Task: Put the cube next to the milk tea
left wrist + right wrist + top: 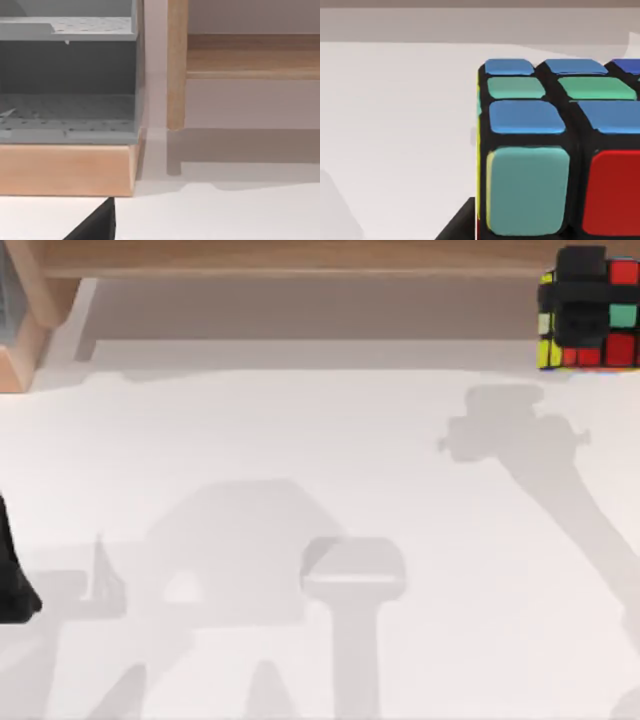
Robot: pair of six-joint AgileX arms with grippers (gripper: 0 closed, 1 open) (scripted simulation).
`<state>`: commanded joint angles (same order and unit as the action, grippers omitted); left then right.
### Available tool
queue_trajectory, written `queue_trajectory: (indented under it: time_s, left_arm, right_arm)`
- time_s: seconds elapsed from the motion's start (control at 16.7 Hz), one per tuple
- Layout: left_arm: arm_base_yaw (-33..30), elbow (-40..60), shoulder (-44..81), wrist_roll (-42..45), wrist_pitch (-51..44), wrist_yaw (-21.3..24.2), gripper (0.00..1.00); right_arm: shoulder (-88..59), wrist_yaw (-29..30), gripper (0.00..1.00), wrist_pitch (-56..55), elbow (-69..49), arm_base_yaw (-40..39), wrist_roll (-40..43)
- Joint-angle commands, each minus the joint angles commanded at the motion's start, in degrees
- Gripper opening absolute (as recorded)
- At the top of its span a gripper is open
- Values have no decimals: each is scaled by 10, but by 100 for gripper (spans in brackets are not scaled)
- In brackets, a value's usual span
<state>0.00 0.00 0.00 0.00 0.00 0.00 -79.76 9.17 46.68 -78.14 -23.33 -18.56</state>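
Cube [590,315] sits at the far right corner of the white desk [300,440], cut off by the right edge of the top view, with the black right gripper [583,295] over its upper face. Black parts of that gripper cross the cube's top, so it looks clenched on the cube, though the fingertips themselves are hard to make out. In the right wrist view the cube [555,150] is very close, showing blue, green, teal and red stickers in a black frame, and runs off the picture's edge.

Along the desk's far edge runs a wooden shelf board [300,255], with a wooden post [30,330] at the far left corner. The left wrist view shows a grey perforated rack [67,80] on a wooden base [65,167] beside an upright wooden post [176,65].

The left arm [12,575] shows as a dark shape at the desk's left edge; I cannot tell how its gripper stands.
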Motion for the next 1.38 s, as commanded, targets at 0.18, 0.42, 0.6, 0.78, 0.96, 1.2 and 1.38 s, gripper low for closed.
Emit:
queue_trajectory:
  time_s: [0.18,0.42,0.6,0.78,0.96,1.2,1.38]
  left_arm:
    - [0,0,0,0,0,0,100]
    - [0,0,0,0,0,0,100]
    - [0,0,0,0,0,0,100]
    - [0,0,0,0,0,0,100]
    - [0,0,0,0,0,0,100]
    - [0,0,0,0,0,0,100]
    - [0,0,0,0,0,0,100]
  right_arm:
    - [22,-36,0,74,123,-7,-29]
    - [31,-77,0,134,256,-14,-56]
    - [33,-91,0,152,298,-14,-65]
    - [33,-91,0,153,300,-14,-65]
    - [30,-91,0,152,299,-12,-65]
    - [36,-107,0,143,281,-10,-64]
    - [37,-123,0,129,263,-5,-61]
